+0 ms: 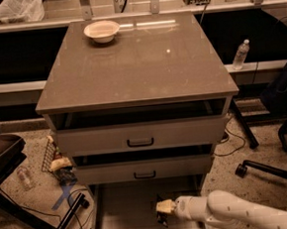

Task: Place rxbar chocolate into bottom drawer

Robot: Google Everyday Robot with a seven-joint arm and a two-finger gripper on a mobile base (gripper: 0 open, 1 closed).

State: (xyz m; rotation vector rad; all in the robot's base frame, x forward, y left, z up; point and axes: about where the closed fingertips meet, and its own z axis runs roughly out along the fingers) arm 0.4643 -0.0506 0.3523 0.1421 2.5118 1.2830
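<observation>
My white arm reaches in from the lower right over the open bottom drawer (121,212), a pale shallow tray pulled out under the grey cabinet. The gripper (164,212) sits over the drawer's middle right. A small dark flat object, the rxbar chocolate (163,220), shows just under the gripper tip, partly hidden. I cannot tell whether it is held or lying on the drawer floor.
A white bowl (101,31) stands on the cabinet top (139,62) at the back left. The two upper drawers (140,136) stand slightly open. A water bottle (240,54) is at the right, chair legs (267,169) at lower right, clutter and a stand leg (67,217) on the floor at left.
</observation>
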